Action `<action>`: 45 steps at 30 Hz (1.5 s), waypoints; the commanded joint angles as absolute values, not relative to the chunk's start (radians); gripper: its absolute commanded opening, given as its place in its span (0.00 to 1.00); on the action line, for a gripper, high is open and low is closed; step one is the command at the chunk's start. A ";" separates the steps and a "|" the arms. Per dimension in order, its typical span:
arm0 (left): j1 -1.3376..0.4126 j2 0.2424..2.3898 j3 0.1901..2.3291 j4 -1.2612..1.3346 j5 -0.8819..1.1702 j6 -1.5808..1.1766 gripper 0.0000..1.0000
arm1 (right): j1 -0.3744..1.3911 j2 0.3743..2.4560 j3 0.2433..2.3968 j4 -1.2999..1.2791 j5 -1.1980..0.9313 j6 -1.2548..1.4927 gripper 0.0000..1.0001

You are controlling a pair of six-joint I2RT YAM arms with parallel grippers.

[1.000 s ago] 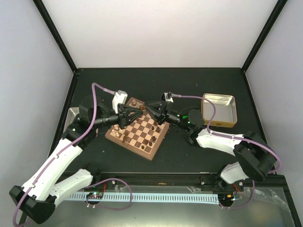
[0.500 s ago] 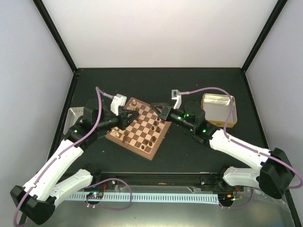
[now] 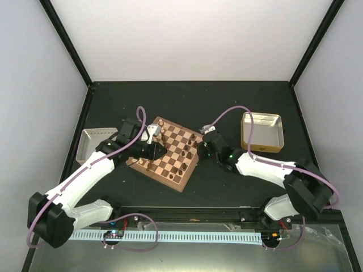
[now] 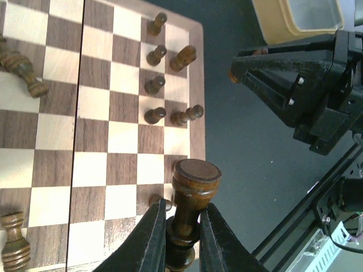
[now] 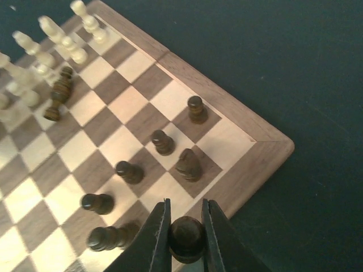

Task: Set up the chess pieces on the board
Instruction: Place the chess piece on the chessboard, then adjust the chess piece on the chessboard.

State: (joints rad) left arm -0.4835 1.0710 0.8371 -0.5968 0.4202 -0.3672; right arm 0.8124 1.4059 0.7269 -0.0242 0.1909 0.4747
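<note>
Left end effector (image 4: 182, 214) clamped on dark chessman (image 4: 196, 177) at narrow stem, above chessboard (image 4: 96, 170) edge. Right end effector (image 5: 185, 220) pinches dark pawn (image 5: 186, 238) by head, near chessboard corner. Pieces likely light, rigid, smooth, tip-prone; waist grip safest.

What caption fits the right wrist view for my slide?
Right gripper holding a dark piece over the board's corner.

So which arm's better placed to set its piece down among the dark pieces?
Right. The right gripper, jaws shut on a dark pawn, hangs at the board edge beside the standing dark pieces. The left gripper holds its dark piece over the board's opposite side.
</note>
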 commanded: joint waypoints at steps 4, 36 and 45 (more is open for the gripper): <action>-0.477 1.130 0.850 -0.621 0.462 -0.344 0.04 | 0.816 1.518 0.727 0.097 0.268 0.400 0.07; -0.476 1.187 0.876 -0.622 0.479 -0.324 0.03 | 0.878 1.394 0.697 0.036 0.279 0.446 0.43; -0.476 1.194 0.876 -0.625 0.483 -0.322 0.04 | 0.835 1.410 0.910 -0.379 0.095 0.518 0.49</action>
State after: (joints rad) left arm -0.4824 1.1877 0.8371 -0.6140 0.4606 -0.3359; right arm 0.8471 1.3556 0.8150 -0.1352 0.1947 0.4797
